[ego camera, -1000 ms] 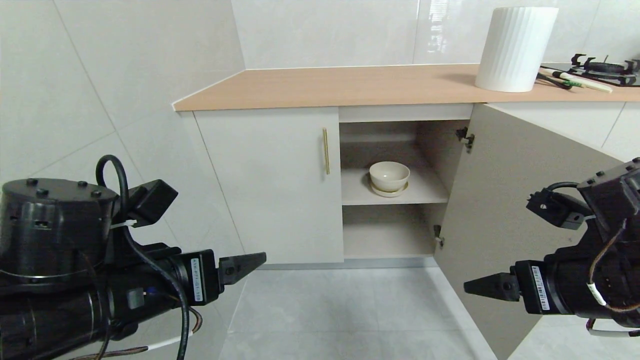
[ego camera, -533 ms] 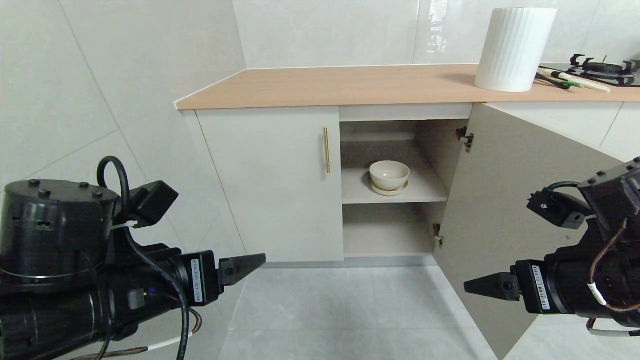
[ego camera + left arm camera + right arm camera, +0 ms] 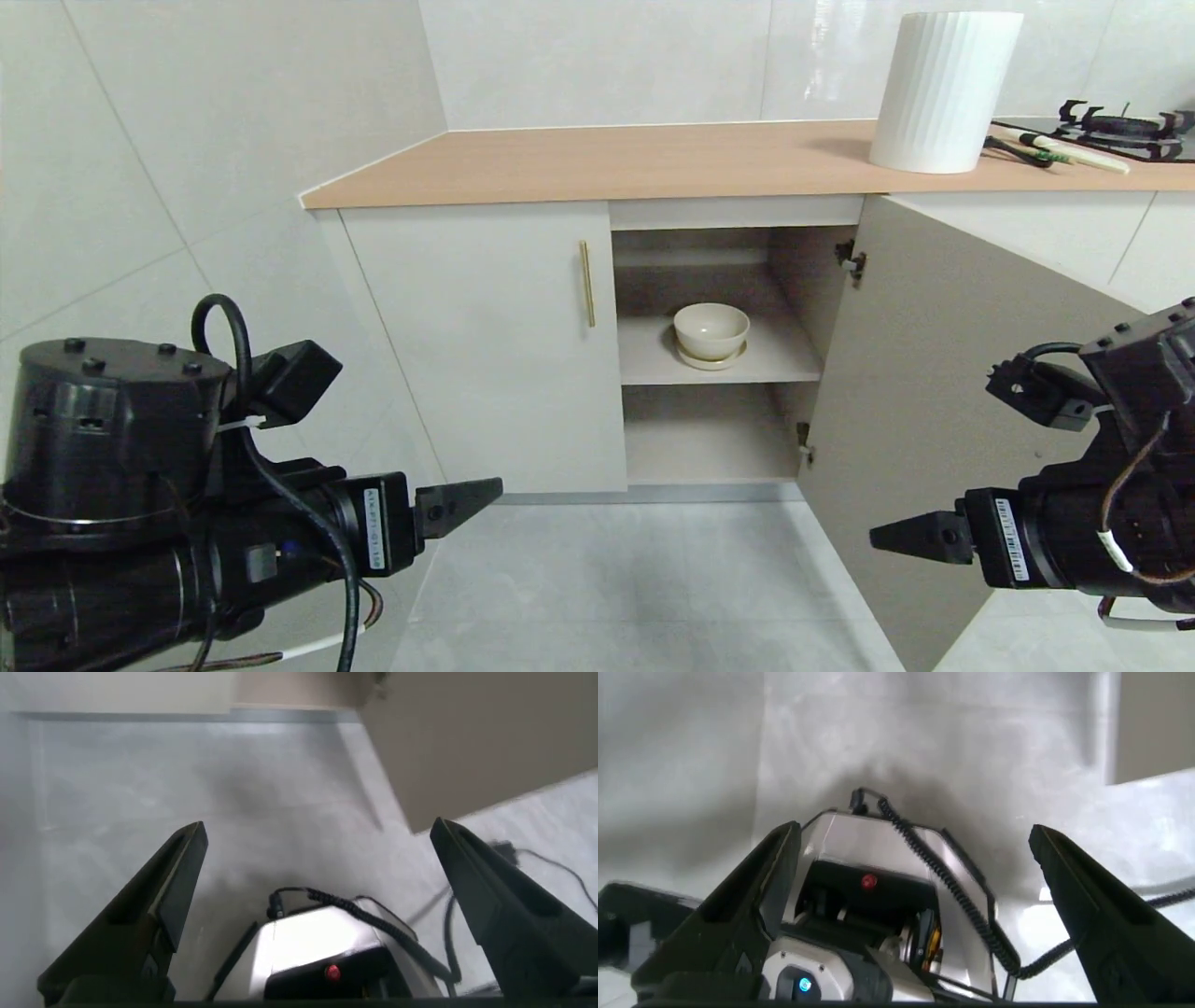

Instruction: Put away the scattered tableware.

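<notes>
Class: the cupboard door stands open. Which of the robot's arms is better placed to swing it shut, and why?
Probably the right. The open door hangs on the robot's right, with the right pincer, open and empty, near its panel. The left pincer sits across, by the shut door.

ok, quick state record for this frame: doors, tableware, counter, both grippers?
right door: open
left door: shut
bowl: on a plate, upper shelf
counter: white canister, utensils beside it, by the stove
left gripper: open, empty, low over the floor
right gripper: open, empty, low by the right door
</notes>
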Robot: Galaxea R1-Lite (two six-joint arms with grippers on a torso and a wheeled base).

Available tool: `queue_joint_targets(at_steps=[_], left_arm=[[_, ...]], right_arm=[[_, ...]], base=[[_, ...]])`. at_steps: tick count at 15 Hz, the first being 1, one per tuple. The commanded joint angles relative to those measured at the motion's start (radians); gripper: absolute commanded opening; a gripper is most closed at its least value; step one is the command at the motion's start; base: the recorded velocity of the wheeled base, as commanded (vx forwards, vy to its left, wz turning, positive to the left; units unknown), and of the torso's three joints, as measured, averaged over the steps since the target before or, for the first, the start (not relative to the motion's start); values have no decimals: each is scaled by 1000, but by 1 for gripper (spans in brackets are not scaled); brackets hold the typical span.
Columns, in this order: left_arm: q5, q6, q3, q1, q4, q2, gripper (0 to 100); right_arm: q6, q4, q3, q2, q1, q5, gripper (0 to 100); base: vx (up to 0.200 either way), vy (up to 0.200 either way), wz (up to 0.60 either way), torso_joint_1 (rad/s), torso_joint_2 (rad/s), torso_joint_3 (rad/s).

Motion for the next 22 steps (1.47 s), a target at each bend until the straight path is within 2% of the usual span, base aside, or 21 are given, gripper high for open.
queue_joint_targets(at_steps=[1, 5, 10, 12, 15, 17, 19, 22], left_arm=[[1, -1, 0, 2, 0, 3, 100], [1, -2, 0, 2, 0, 3, 100], [0, -1, 10, 2, 0, 0, 100], [0, -1, 9, 2, 0, -1, 100], [0, -1, 9, 2, 0, 0, 100], [0, -1, 10, 2, 0, 2, 100], [-2, -1, 10, 2, 0, 2, 100], [-2, -1, 10, 2, 0, 2, 100]], right_arm=[[0, -1, 2, 18, 0, 1, 100], [0, 7, 2, 21, -2, 1, 100], [-3, 145, -41, 55, -32, -7, 100], [-60, 284, -93, 69, -123, -32, 100], [-113, 303, -152, 126, -368, -107, 100], [-127, 294, -183, 163, -451, -107, 100], [-124, 175, -185, 210, -517, -128, 100], [-61, 20, -180, 256, -535, -136, 100]], base=[[0, -200, 0, 2, -2, 2], [0, -200, 0, 2, 1, 1], [0, -160, 0, 2, 5, 3], [0, 0, 0, 0, 0, 0], [0, 0, 0, 0, 0, 0], [0, 0, 0, 0, 0, 0], [0, 0, 0, 0, 0, 0], [0, 0, 0, 0, 0, 0]])
